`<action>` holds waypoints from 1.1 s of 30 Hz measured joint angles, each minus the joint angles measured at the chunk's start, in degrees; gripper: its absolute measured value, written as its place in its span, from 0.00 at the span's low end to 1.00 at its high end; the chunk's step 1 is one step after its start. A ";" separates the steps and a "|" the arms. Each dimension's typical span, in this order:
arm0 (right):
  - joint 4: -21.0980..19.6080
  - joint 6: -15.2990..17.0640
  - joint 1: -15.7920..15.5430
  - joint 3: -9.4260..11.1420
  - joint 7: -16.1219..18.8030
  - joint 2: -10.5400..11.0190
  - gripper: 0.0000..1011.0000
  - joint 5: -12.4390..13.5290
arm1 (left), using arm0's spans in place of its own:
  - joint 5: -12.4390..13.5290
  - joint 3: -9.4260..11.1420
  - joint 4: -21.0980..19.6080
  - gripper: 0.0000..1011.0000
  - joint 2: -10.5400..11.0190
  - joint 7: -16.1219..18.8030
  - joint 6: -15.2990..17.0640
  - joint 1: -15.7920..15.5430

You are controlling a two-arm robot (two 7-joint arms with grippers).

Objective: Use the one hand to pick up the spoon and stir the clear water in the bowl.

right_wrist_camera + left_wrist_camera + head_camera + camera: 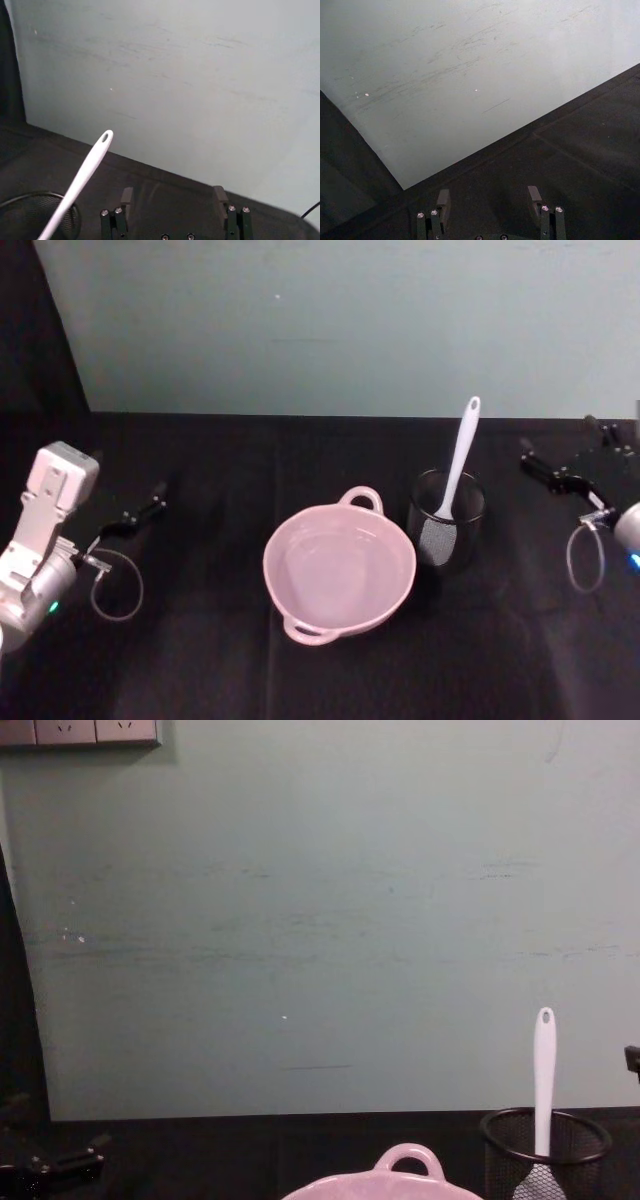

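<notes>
The pale pink bowl point(340, 570) sits at the middle of the black table, with loop handles on its far and near rim; its far rim point(404, 1175) shows low in the chest view. The white spoon point(460, 460) stands head-down in a black wire-mesh cup point(446, 523) just right of the bowl, its handle tip with the oval hole pointing up point(544, 1065). My right gripper point(173, 196) is open and empty, right of the cup; the spoon handle point(85, 175) leans across its view. My left gripper point(489, 200) is open and empty at the far left point(135, 515).
A pale green wall point(340, 320) stands along the back of the table. Cable loops point(118, 585) hang by the left wrist and the right wrist point(582, 558). Bare black table point(210, 470) lies between the left arm and the bowl.
</notes>
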 joint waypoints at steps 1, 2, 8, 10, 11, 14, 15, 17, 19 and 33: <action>0.69 -0.50 0.35 -0.32 -0.13 -0.23 0.99 -0.84 | 0.01 0.00 0.00 0.99 0.00 0.00 0.00 0.00; 1.32 -1.22 0.63 -0.56 -0.19 -0.49 0.99 -1.60 | 0.00 0.00 0.00 0.99 0.00 0.00 0.00 0.00; 7.51 -7.36 2.29 -1.28 0.77 -3.00 0.99 -4.51 | 0.00 0.00 0.00 0.99 0.00 0.00 0.00 0.00; 8.45 -7.34 2.56 -1.14 1.51 -3.48 0.99 -4.16 | 0.00 0.00 0.00 0.99 0.00 0.00 0.00 0.00; 8.90 -7.14 2.72 -1.10 1.89 -3.67 0.99 -3.97 | 0.00 0.00 0.00 0.99 0.00 0.00 0.00 0.00; 10.35 -5.66 3.34 -1.18 3.29 -4.17 0.99 -3.68 | 0.01 0.00 0.00 0.99 0.00 0.00 0.00 0.00; 10.60 -5.16 3.50 -1.26 3.57 -4.23 0.99 -3.70 | 0.00 0.00 0.00 0.99 0.00 0.00 0.00 0.00; 11.41 -4.05 3.85 -1.42 4.31 -4.49 0.99 -3.82 | 0.00 0.00 0.00 0.99 0.00 0.00 0.00 0.00; 12.13 -3.40 4.03 -1.42 4.89 -4.75 0.99 -3.96 | 0.00 0.00 0.00 0.99 0.00 0.00 0.00 0.00; 12.65 -2.11 3.87 -1.10 6.01 -5.54 0.99 -6.59 | 0.01 0.00 0.00 0.99 0.00 0.00 0.00 0.00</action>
